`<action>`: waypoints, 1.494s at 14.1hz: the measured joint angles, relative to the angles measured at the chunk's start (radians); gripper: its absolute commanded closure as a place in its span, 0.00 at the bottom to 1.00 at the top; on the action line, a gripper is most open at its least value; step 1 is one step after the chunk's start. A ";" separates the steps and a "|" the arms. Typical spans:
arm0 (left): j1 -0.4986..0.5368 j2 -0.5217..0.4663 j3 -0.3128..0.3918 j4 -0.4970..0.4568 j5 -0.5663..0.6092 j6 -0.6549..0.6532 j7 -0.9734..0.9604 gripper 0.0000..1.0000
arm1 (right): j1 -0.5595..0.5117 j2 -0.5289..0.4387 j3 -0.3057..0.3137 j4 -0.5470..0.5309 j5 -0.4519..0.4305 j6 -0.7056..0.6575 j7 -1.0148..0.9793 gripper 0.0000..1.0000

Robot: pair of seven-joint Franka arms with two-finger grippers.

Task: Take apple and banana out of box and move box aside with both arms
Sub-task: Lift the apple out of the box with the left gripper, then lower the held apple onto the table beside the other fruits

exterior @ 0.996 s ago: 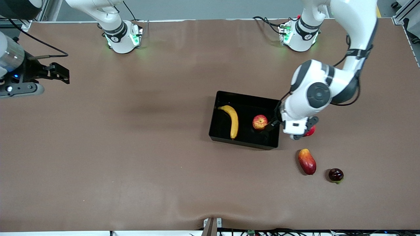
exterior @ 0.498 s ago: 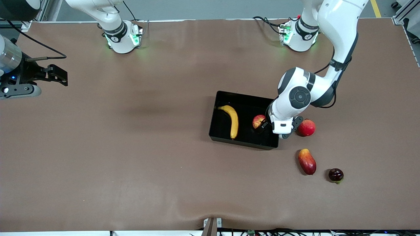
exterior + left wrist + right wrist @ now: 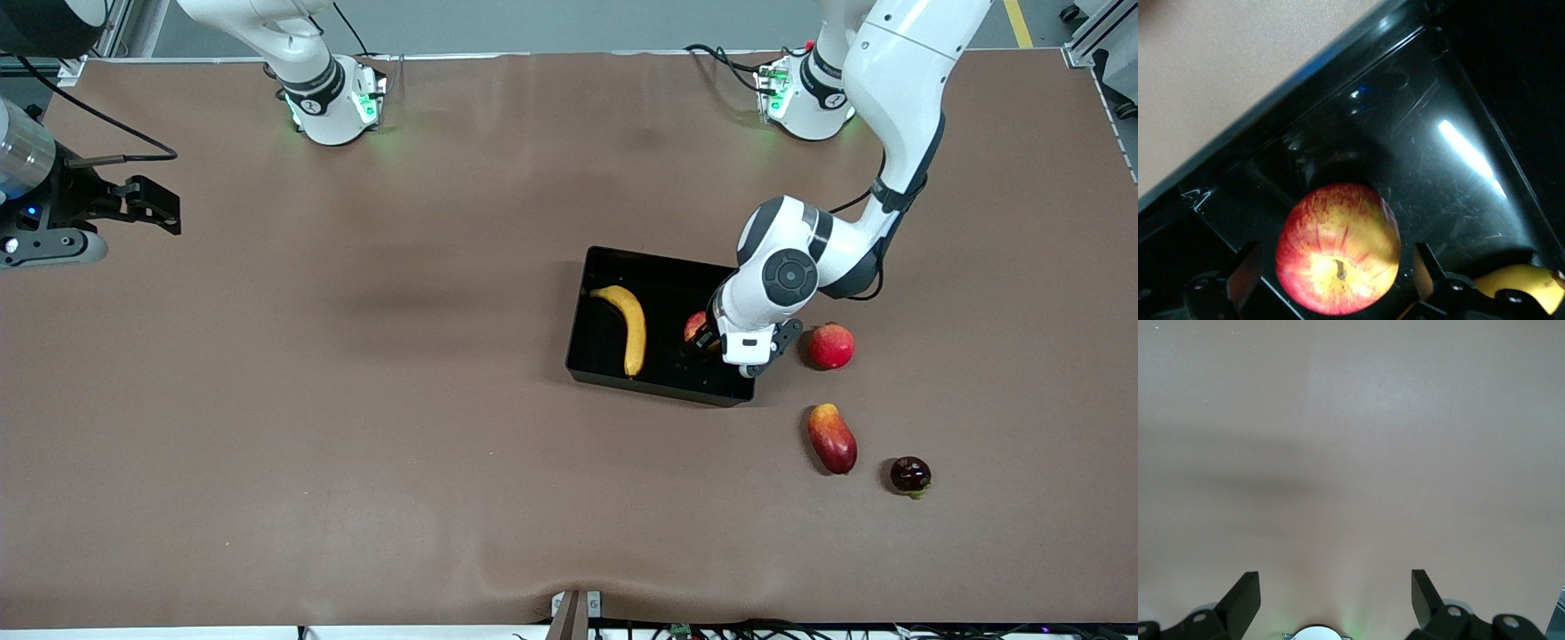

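Observation:
The black tray (image 3: 665, 264) lies near the table's middle, toward the left arm's end. The yellow banana (image 3: 630, 326) lies in it. The red-and-yellow apple (image 3: 694, 326) also rests in it, beside the banana and toward the left arm's end. My left gripper (image 3: 711, 341) is down in the tray. In the left wrist view it (image 3: 1336, 255) is open, one finger on each side of the apple (image 3: 1338, 250) with small gaps. The banana's tip (image 3: 1519, 283) and the tray's wall (image 3: 1338, 61) show there too. My right gripper (image 3: 158, 205) waits open and empty over bare table (image 3: 1336, 578) at the right arm's end.
A plain red round fruit (image 3: 830, 346) lies just outside the tray toward the left arm's end. An oblong red-and-yellow mango (image 3: 832, 437) and a small dark red fruit (image 3: 910, 475) lie nearer to the front camera.
My left arm has swung in over the tray and lowered its open gripper around the apple, uncovering the plain red fruit. My right gripper has hardly moved.

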 measured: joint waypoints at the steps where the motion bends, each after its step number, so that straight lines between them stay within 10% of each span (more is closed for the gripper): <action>1: 0.000 0.005 0.000 0.000 0.000 0.002 0.001 0.18 | -0.001 0.000 -0.001 0.000 0.000 0.000 0.000 0.00; 2: 0.000 0.008 0.000 0.000 0.000 0.003 0.002 0.73 | -0.002 0.000 -0.001 0.000 0.000 0.000 0.000 0.00; 3: 0.000 0.009 0.000 0.000 0.000 0.004 0.004 1.00 | -0.003 0.000 -0.001 0.000 0.000 0.000 0.000 0.00; 9: 0.001 -0.021 0.000 0.036 0.000 -0.032 0.012 1.00 | -0.003 0.000 -0.001 0.000 0.000 0.000 0.000 0.00; 14: 0.016 -0.157 0.007 0.235 0.000 -0.382 0.058 1.00 | -0.003 0.000 -0.002 0.000 0.000 0.000 0.000 0.00; 21: 0.297 -0.159 0.022 0.297 0.010 -0.529 0.475 1.00 | -0.006 0.000 -0.003 0.000 0.000 0.000 0.000 0.00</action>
